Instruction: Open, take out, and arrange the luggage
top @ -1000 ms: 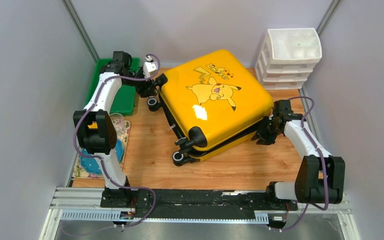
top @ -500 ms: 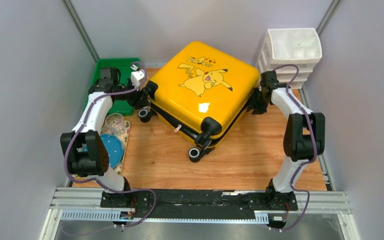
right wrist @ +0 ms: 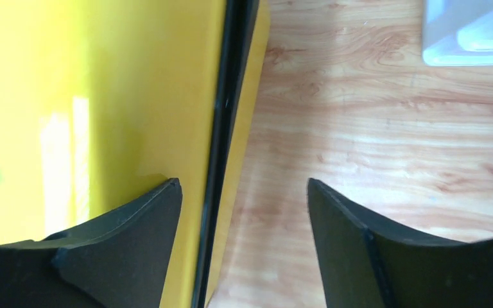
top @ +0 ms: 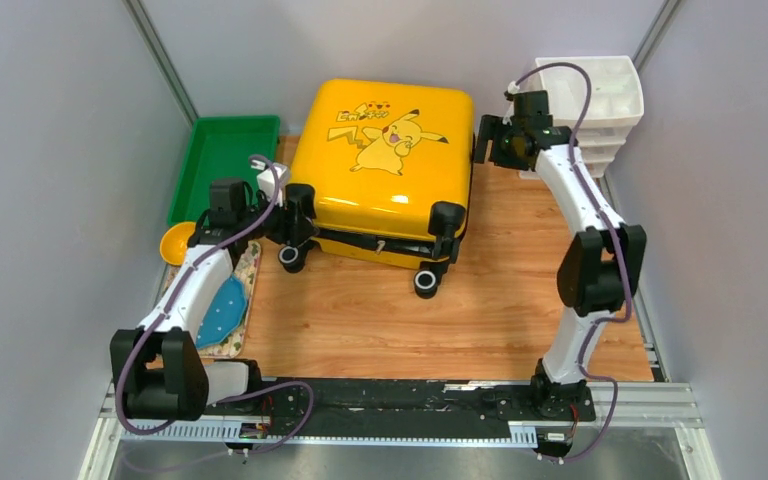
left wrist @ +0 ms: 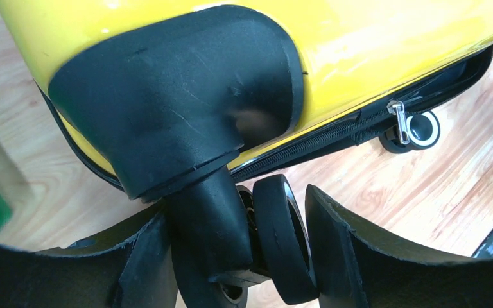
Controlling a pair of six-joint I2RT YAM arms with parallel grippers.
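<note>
The shut luggage (top: 385,150) is laid flat on the table (top: 360,320), and positioning is judged the step in hand. Its caster wheel (left wrist: 282,237) is clamped by the left pincer (left wrist: 234,212). The right pincer (right wrist: 244,186) is spread astride the shell's edge. Next, the positioning of the luggage must be continued.

The suitcase (top: 385,150) now sits square to the back wall instead of skewed, with its wheels toward the near edge. The left gripper (left wrist: 231,218), clamped on a caster wheel (left wrist: 282,244), is drawn nearer. The right gripper (right wrist: 244,186) is now at the far right corner, jaws newly spread.
</note>
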